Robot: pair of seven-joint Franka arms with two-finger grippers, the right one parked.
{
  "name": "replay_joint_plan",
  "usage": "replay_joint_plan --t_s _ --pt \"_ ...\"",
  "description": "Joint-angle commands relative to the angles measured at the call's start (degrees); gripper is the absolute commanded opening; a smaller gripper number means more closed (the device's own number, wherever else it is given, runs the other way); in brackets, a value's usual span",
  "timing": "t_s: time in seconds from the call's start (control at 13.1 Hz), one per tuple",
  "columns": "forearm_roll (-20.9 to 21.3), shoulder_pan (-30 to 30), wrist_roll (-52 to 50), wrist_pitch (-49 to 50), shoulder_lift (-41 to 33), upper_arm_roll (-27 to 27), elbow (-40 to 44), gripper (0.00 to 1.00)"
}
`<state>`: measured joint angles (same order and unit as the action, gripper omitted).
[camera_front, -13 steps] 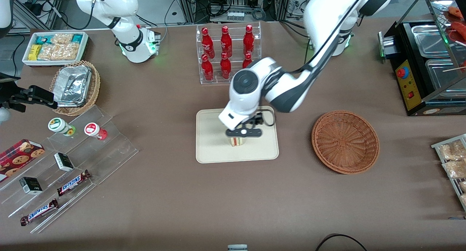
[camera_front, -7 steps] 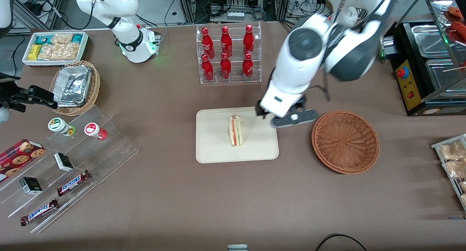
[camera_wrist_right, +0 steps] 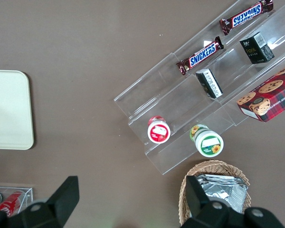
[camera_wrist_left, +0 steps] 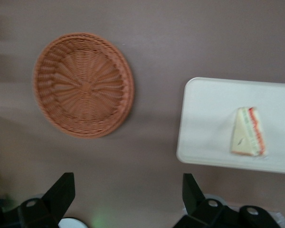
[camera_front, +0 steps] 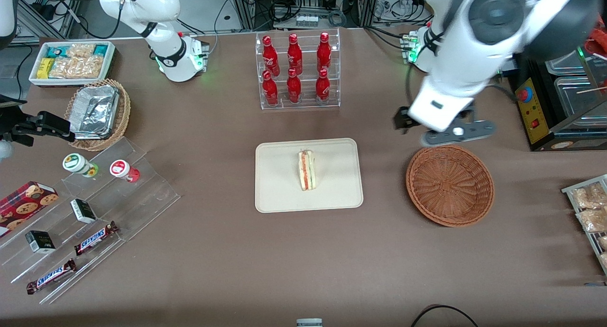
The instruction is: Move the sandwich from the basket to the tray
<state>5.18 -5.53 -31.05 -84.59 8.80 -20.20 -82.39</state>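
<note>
2 fingers (camera_wrist_left: pixel 61 192) of the left arm's gripper (camera_front: pixel 451 131) stand spread wide with nothing between them: it has let go. It hangs high over the table (camera_front: pixel 227 260), just above the rim of the basket (camera_front: pixel 449 185) on the side farther from the front camera, toward the working arm's end.

1 second ago it was down on the sandwich (camera_front: pixel 307 170) over the tray (camera_front: pixel 280 194); half a second ago it had released and lifted to the tray's edge; now it is well apart from both. The sandwich has not shifted since the release. It sits near the middle of the tray, with its red-orange and green layers showing, and the basket is bare. By my judgement the placing is done and only the retreat is left.

As for the pose, the arm is drawn up and back toward its base, its wrist pointing down, so the wrist camera looks straight down on basket and tray together.
</note>
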Motion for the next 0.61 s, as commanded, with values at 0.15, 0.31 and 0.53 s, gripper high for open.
replay_joint_plan --t_s 0.15,0.31,0.53 --pt "-1.3 6.7 10.7 4.2 -5.6 -0.1 -2.3 1.0" --pt "-2.4 8.5 16.0 6.4 -7.2 0.4 -2.4 1.0" --pt "-3.3 5.2 20.6 7.3 -9.8 7.0 -4.1 1.0"
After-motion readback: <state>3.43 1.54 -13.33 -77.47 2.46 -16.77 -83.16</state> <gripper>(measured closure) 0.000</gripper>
